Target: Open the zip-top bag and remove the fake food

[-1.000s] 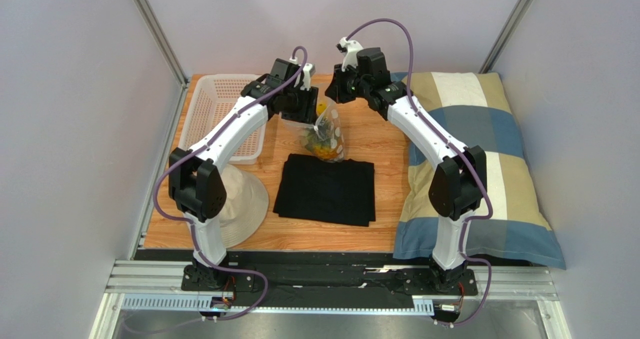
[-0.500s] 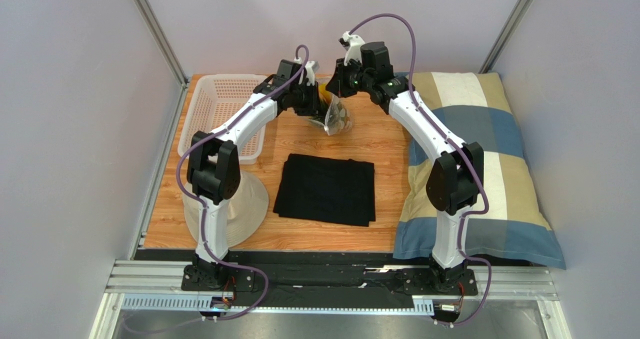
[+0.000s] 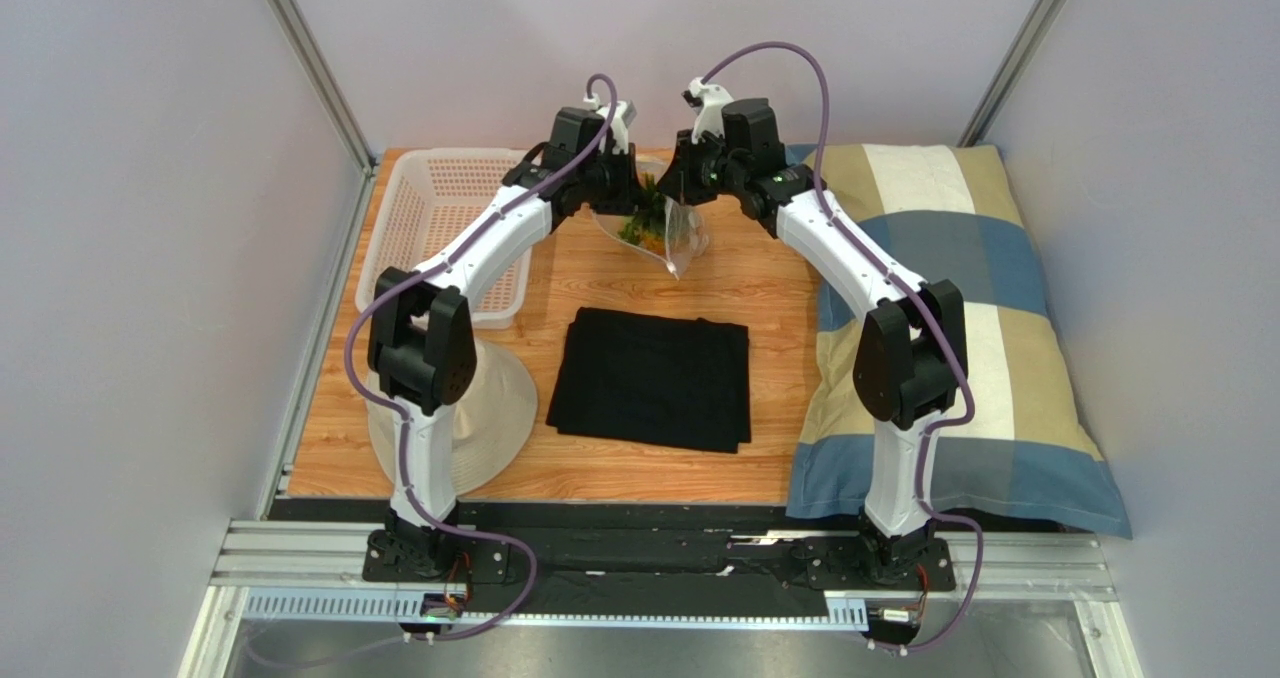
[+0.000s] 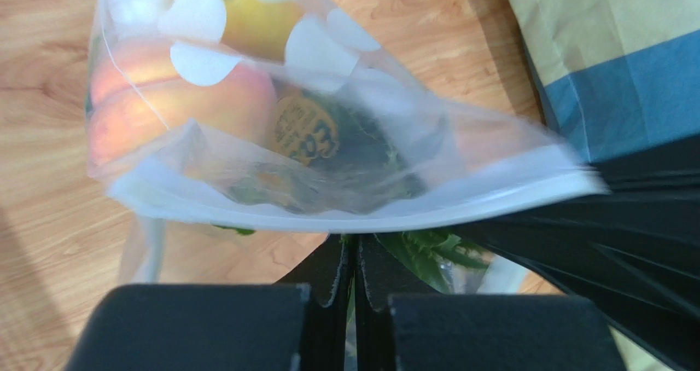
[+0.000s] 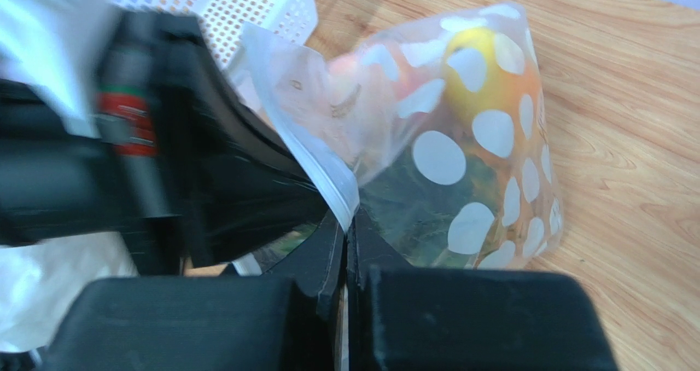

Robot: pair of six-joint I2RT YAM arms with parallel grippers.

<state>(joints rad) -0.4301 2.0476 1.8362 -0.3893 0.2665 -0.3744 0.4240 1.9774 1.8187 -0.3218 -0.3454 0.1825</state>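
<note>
The zip-top bag, clear with white dots, hangs above the wooden table at the back, held by my right gripper. My left gripper is shut inside its open mouth; in the left wrist view the gripper's tips reach past the white zip strip into the bag, by the green leaves. My right gripper is shut on one lip, and the wrist view shows the gripper clamped on the zip edge. The fake food stays inside the bag: a peach, a lemon and green leaves.
A white perforated basket stands at the back left. A folded black cloth lies mid-table. A beige hat sits at the front left. A plaid pillow covers the right side.
My left gripper has gone from open to shut inside the bag's mouth. It has moved toward the back, and the bag now hangs tilted from my right gripper.
</note>
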